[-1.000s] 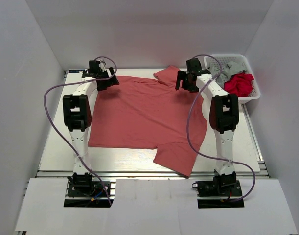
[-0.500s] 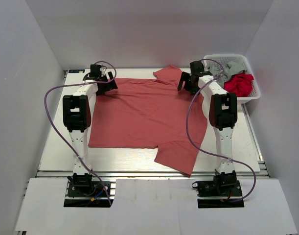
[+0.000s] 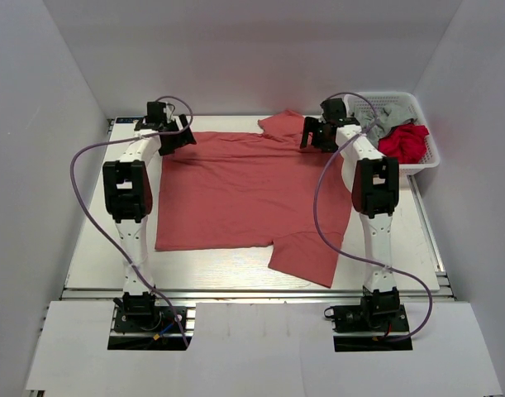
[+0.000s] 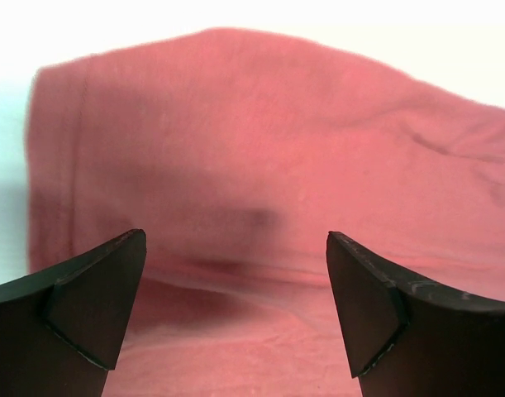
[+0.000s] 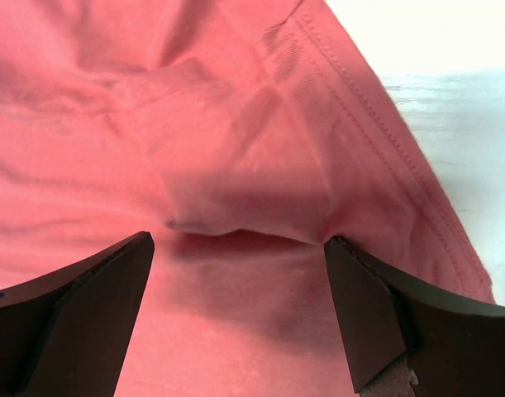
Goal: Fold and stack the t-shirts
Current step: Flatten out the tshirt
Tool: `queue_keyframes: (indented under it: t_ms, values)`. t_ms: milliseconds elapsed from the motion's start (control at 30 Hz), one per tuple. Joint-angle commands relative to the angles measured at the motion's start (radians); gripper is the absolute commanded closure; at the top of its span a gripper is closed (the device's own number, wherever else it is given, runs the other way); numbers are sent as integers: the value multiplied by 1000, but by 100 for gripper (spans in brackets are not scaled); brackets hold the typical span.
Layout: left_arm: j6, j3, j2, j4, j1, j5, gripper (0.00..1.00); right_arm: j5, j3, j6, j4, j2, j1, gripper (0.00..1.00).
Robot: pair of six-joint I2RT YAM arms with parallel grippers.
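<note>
The counter (image 3: 87, 248) is carrying the salmon-red t-shirt (image 3: 252, 190), which is lying spread flat across most of it between the 2 arms, 1 sleeve pointing toward the far edge and 1 toward the near edge. Compared with half a second ago, the shirt's near sleeve is sitting farther from the near edge. It is no longer reaching the front rail, and the shirt's near left corner is lying slightly farther right.

The white mesh basket (image 3: 430, 157) is standing at the far right corner of the counter, unmoved. The brighter red t-shirt (image 3: 403, 142) is lying crumpled in it, and the grey t-shirt (image 3: 384, 116) is bunched just behind.

The left gripper (image 3: 176, 139) is hanging over the far left corner of the salmon-red shirt, slightly farther back and left than before. In the left wrist view its fingers (image 4: 95, 306) are standing wide apart with a rounded fold of cloth beyond them. The right gripper (image 3: 314, 136) is hovering at the base of the far sleeve, also slightly farther back. Its fingers (image 5: 78, 314) are likewise spread apart, a low ridge of salmon-red cloth rising between the tips, with the stitched hem running off to the right.
</note>
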Motion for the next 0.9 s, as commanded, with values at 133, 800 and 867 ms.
queue_keyframes:
  t_ms: [133, 800, 867]
  values:
    - [-13, -27, -234, -222, -8, -173, 0, 136, -219, -120, 40, -343, 57, 10]
    - [-412, -1220, -1377, -485, 4, -356, 16, 169, -1296, 198, -185, -1341, 232, 10]
    - [-412, -1256, -1386, -434, 4, -367, 17, 163, -1348, 237, -198, -1386, 254, 10]
